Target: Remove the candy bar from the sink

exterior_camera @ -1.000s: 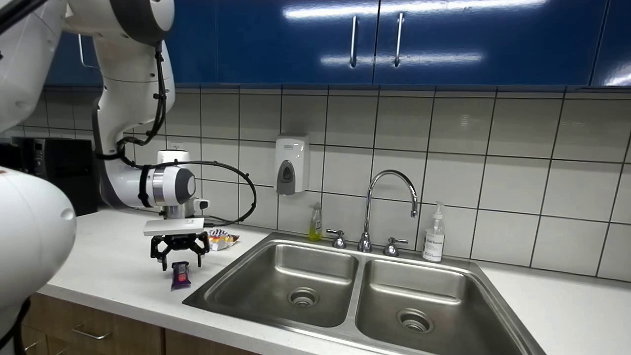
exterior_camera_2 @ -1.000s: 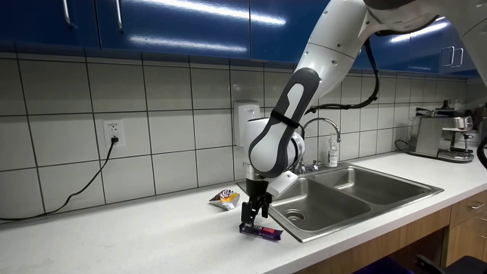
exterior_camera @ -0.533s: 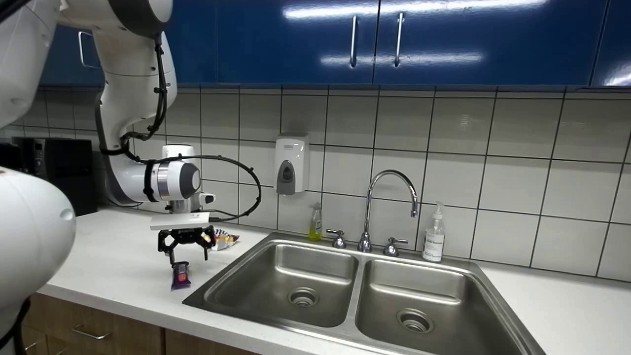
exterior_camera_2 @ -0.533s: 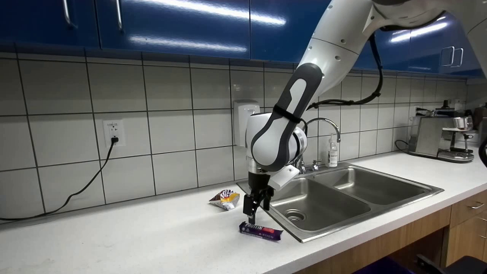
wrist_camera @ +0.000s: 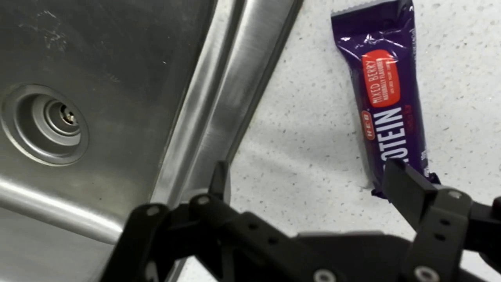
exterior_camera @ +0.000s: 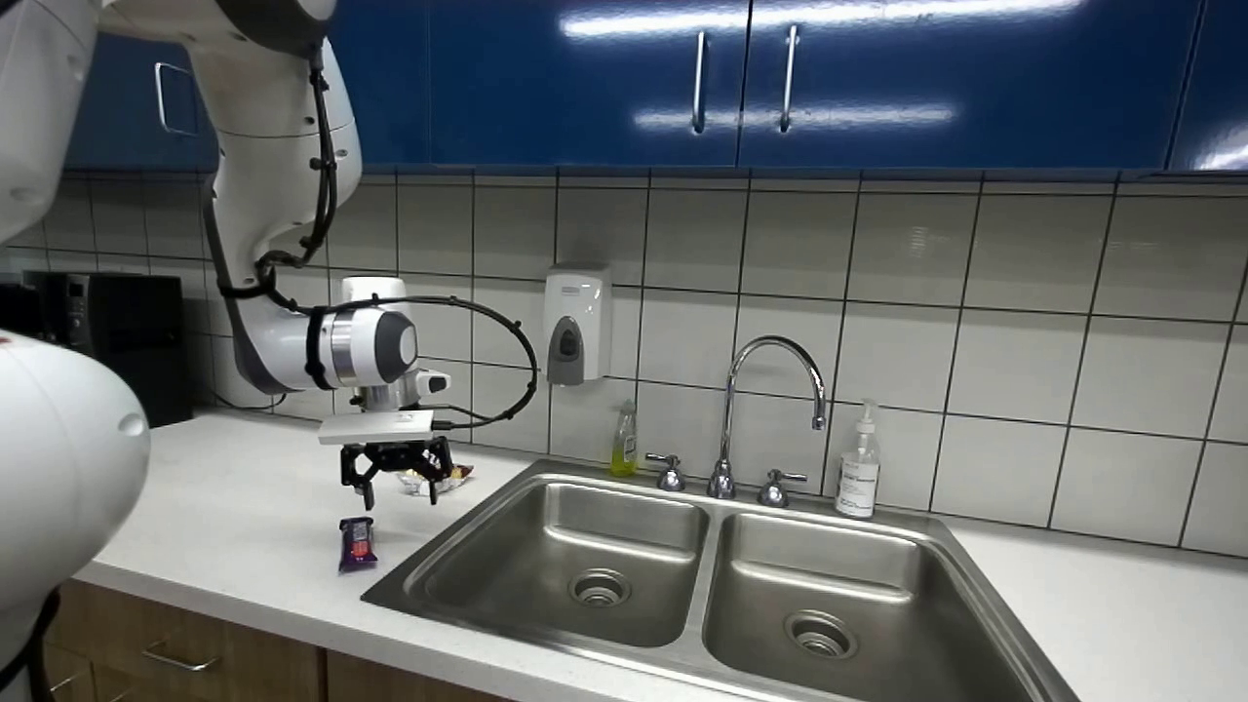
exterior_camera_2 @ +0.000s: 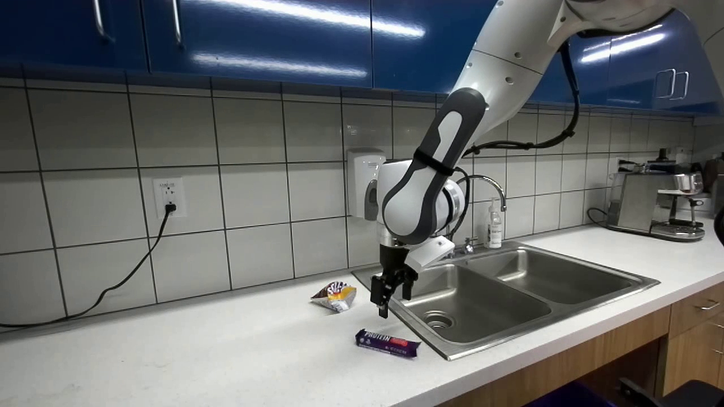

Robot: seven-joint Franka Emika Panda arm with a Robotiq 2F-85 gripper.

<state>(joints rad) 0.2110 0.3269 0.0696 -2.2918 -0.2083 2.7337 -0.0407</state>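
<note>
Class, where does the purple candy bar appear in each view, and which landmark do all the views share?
In an exterior view: candy bar, lower left.
In an exterior view: candy bar, lower middle.
Wrist view: candy bar, upper right.
Shared landmark: the sink, beside it in all three.

White arm (exterior_camera_2: 500, 85), black cable (exterior_camera_2: 569, 134), black fingers (wrist_camera: 409, 190)

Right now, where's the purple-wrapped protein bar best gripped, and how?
Likely across the middle of the protein bar, from above with the black two-fingered pincer: the narrow bar lies flat on the speckled white countertop, both long sides exposed.
</note>
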